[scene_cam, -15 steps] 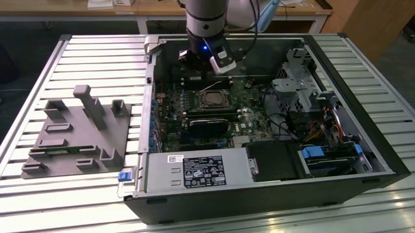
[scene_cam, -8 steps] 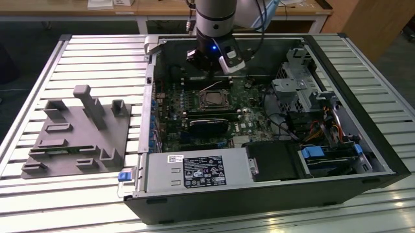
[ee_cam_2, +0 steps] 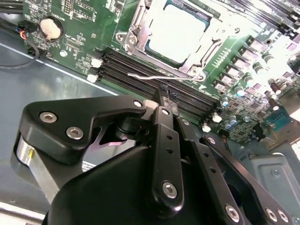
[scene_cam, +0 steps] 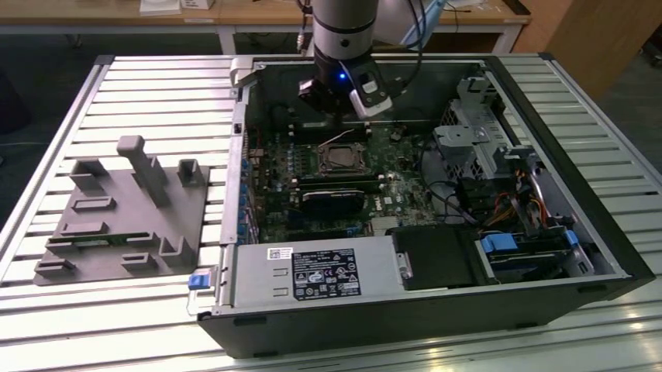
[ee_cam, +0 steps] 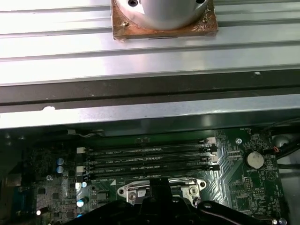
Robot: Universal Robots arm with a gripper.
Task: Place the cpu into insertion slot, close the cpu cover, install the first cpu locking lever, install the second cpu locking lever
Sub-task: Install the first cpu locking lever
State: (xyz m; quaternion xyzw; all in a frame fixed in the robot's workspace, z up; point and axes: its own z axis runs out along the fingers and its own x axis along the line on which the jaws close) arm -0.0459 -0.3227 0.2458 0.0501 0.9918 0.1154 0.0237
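Bright room light, glare on the slatted tabletop, motherboard corner washed out in the second wrist view, shadowed case interior.

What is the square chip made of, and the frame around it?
The cpu looks like metal on top: pale, silvery, matte, catching light. The cpu cover looks like stamped sheet metal, duller silver with bright edges. Neither is certain from looks.

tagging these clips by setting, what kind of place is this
Probably a robotics lab or workshop: an open computer case sits on a slotted metal table, a robot arm reaches into it, and wooden workbenches stand behind.
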